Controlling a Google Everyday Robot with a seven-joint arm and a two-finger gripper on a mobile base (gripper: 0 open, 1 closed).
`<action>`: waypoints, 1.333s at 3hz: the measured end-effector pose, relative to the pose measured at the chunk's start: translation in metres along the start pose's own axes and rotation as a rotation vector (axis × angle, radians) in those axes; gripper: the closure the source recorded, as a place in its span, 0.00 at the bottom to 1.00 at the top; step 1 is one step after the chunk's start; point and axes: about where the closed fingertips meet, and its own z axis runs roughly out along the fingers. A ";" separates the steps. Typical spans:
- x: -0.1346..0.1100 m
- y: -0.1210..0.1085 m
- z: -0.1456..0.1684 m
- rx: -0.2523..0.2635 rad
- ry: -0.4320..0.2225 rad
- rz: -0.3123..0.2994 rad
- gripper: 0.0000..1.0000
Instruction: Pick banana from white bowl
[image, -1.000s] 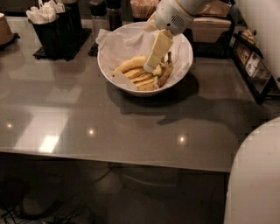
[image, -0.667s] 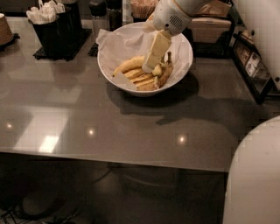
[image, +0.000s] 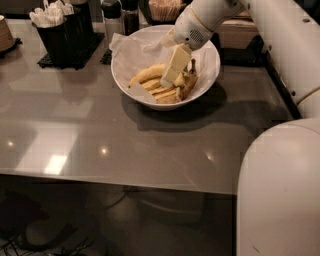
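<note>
The grey, glossy tabletop (image: 100, 125) fills most of the camera view and mirrors pale spots of ceiling light near its front edge. Below that edge the floor is dark, and what lies on it cannot be made out.

The white bowl (image: 121, 82) stands near the back edge, right of the middle, and is lined with crinkled white paper (image: 135, 47). The banana (image: 145, 75) lies in the left half of the bowl, thick and curved. It sits just above a fan of slimmer bananas (image: 162, 94) that meet at a dark stem (image: 193, 65) on the right.

The white arm (image: 215, 17) comes in from the back right corner. The claw (image: 169, 80) points down into the bowl at the banana's right end. It is spread, but I cannot tell whether it touches the fruit.

A black holder (image: 65, 35) with white items stands at the back left corner, with dark bottles (image: 117, 17) beside it. The robot's white body (image: 280, 195) covers the front right corner.
</note>
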 end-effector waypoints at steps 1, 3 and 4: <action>0.005 -0.009 0.015 -0.022 -0.013 0.016 0.00; 0.022 -0.011 0.042 -0.072 0.080 0.055 0.00; 0.022 -0.011 0.042 -0.072 0.080 0.055 0.19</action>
